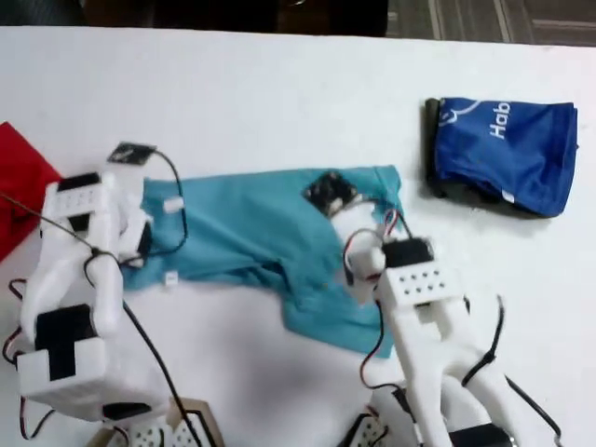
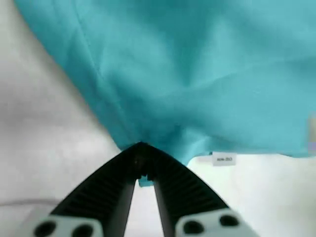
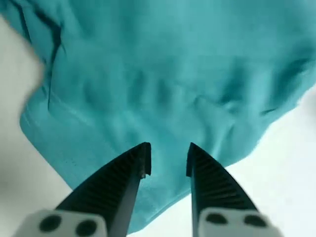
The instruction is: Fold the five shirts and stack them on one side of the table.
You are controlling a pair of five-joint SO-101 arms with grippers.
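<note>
Your left end effector (image 2: 141, 153) is clenched on an edge of the teal shirt (image 1: 251, 228), which lies spread mid-desk (image 1: 279, 93). Your right end effector (image 3: 168, 158) hangs released over the same shirt. A folded blue shirt (image 1: 503, 154) lies apart from it, and a red shirt (image 1: 19, 186) lies at the desk edge.

- Red cloth (image 1: 17, 186), left edge of the high view: cut off by the frame, so its kind cannot be told.
- Teal shirt (image 1: 261, 228), centre: its left end and near edge lie partly hidden under the two arms.
- Dark item (image 1: 433, 140) beneath the blue shirt (image 1: 507, 154), upper right: only a rim shows.
- White tag (image 2: 223, 159), left wrist view: its print is too blurred to read.
</note>
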